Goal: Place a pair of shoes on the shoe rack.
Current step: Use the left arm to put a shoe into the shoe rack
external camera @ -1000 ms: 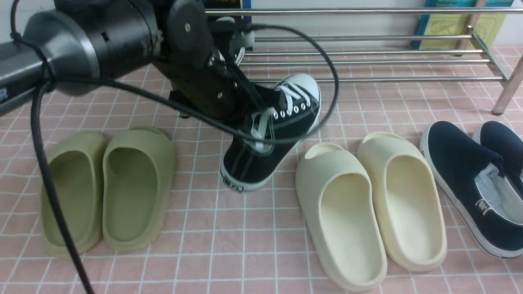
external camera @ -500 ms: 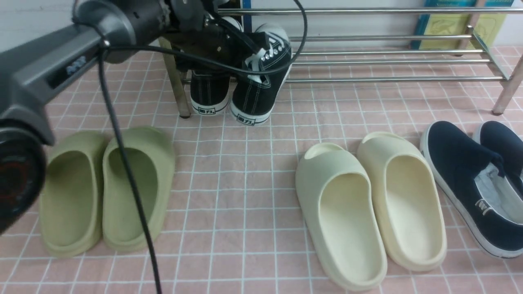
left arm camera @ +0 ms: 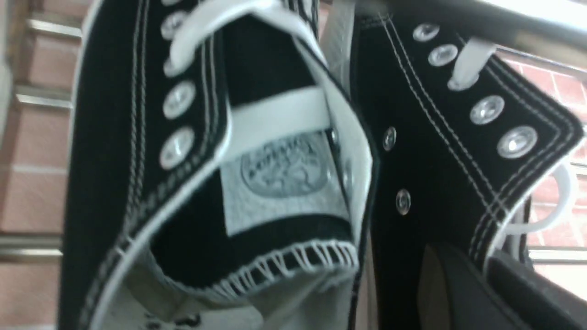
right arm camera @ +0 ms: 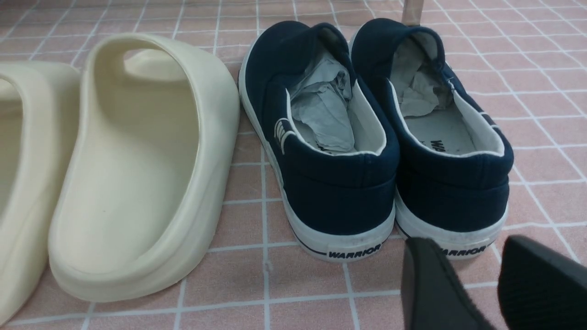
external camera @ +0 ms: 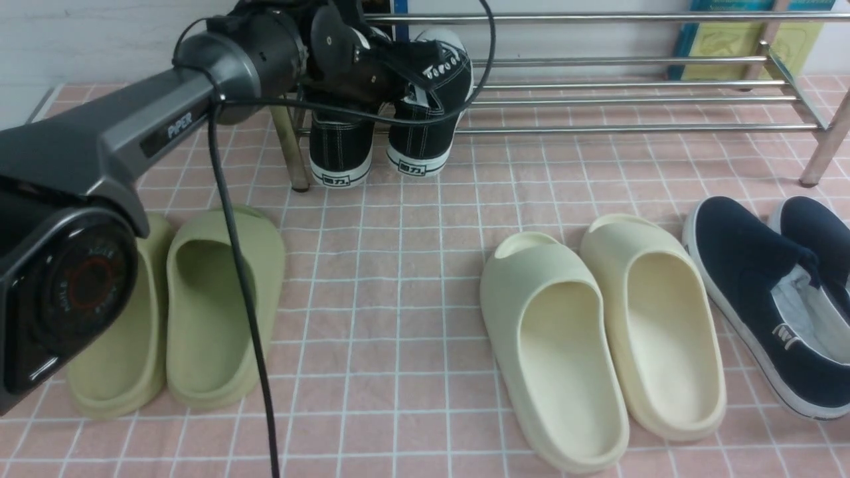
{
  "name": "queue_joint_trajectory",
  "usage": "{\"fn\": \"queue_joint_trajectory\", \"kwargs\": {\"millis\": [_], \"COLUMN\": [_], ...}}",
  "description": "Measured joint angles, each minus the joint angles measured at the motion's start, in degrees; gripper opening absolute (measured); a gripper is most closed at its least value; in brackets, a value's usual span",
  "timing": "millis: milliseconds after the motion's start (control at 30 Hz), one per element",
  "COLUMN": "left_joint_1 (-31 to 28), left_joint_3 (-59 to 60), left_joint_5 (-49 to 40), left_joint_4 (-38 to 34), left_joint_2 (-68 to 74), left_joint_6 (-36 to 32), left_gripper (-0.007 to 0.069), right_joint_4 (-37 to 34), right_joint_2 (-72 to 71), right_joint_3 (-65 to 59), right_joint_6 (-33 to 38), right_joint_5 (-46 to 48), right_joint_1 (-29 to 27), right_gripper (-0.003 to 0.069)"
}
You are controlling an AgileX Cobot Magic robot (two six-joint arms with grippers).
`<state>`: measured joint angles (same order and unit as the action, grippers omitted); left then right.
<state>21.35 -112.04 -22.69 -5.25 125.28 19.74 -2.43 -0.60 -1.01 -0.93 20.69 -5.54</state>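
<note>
Front cam: sitting on the robot's side between the arms, facing forward and tilting down. It is taking in only part of the table [external camera: 398, 398] from fairly close, out to the shoe rack [external camera: 631, 127] along the far edge.

Left wrist cam: riding behind the left gripper [left arm camera: 486, 284], looking past it at very close range. The black sneakers [left arm camera: 257, 192] are filling the frame, with rack bars showing just beyond.

Right wrist cam: sitting low behind the right gripper [right arm camera: 486, 279], facing the heels of the navy slip-ons [right arm camera: 339, 183] just ahead of it, with the cream slides [right arm camera: 137, 160] off to one side.

Overlap: the front cam is sharing sneakers and rack with the left wrist cam, and slip-ons and slides with the right.
</note>
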Motion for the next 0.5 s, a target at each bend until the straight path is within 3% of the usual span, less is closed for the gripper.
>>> {"fn": "queue_joint_trajectory", "kwargs": {"millis": [67,267,400,500], "left_joint_1": [0.0,-0.1,-0.1,-0.1], "left_joint_3": [-0.1,-0.2,-0.2,-0.2], "left_joint_5": [-0.1,-5.2,-10.5,-15.2], "left_joint_4": [1.3,1.7,1.9,3.2], "left_joint_2": [0.0,-1.2,-4.4,-8.0], "left_joint_6": [0.0,0.0,-0.5,-3.0], "left_gripper": [0.0083,0.0297,0.0379,0.0382], "right_joint_4": [0.0,0.0,0.0,0.0], "right_joint_2": [0.0,0.0,0.0,0.0], "right_joint_3": [0.0,0.0,0.0,0.0], "right_joint_6": [0.0,0.0,0.0,0.0], "right_joint_5": [0.0,0.0,0.0,0.0], "right_joint_1": [0.0,0.0,0.0,0.0], "right_gripper": [0.0240,0.0240,0.0240,0.0240]}}
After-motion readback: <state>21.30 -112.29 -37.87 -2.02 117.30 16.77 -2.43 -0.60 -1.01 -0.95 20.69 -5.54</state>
